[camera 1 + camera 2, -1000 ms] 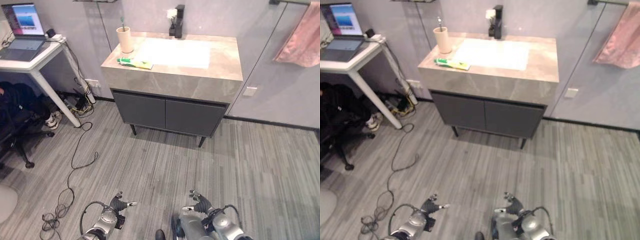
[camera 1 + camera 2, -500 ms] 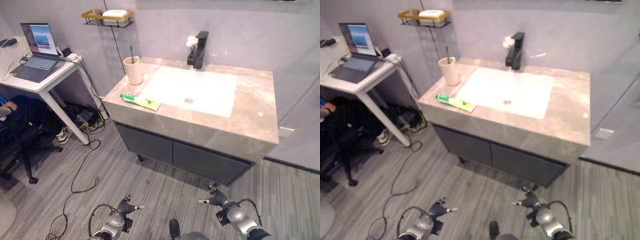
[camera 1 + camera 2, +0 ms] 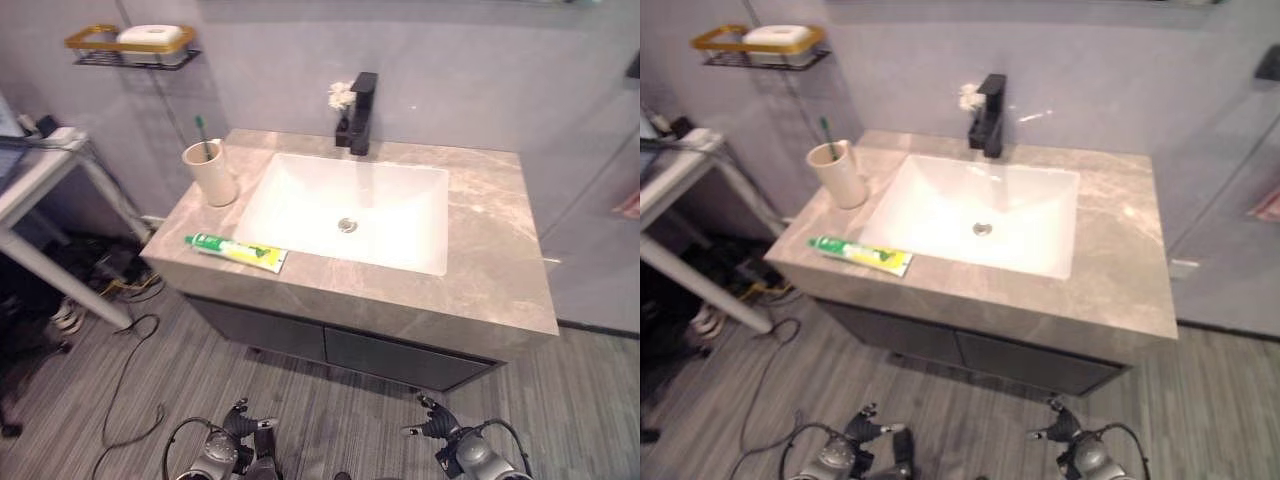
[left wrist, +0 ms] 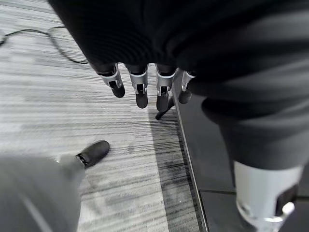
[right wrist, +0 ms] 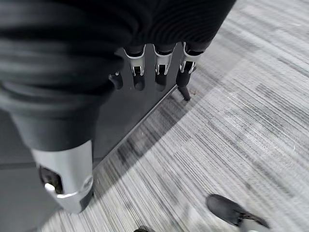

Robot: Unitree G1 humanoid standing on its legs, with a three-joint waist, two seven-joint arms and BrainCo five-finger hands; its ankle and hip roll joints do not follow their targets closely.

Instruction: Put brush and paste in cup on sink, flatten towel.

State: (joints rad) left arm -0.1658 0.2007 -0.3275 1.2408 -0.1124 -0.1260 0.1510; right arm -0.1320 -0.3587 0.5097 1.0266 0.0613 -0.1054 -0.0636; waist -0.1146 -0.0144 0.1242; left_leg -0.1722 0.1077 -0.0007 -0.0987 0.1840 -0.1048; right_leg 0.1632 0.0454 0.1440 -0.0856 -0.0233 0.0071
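Observation:
A beige cup [image 3: 210,172] stands at the back left of the grey stone counter [image 3: 490,260] with a green toothbrush [image 3: 201,128] upright in it. The green, white and yellow toothpaste tube [image 3: 236,252] lies flat near the counter's front left edge, beside the white basin [image 3: 345,210]. A sliver of pink towel [image 3: 630,205] shows at the far right edge. My left hand [image 3: 245,428] and right hand [image 3: 437,428] hang low in front of the cabinet. Both are open with straight fingers [image 4: 141,92] [image 5: 161,72] and hold nothing.
A black faucet [image 3: 360,100] rises behind the basin. A gold wall shelf with soap [image 3: 135,42] hangs at the upper left. A white table [image 3: 40,180] stands on the left with cables [image 3: 125,340] on the floor beneath. Dark cabinet doors [image 3: 300,335] face me.
The whole picture has shifted: the camera has come closer to the sink and turned, so the laptop has almost left the view. Both hands stay low and open.

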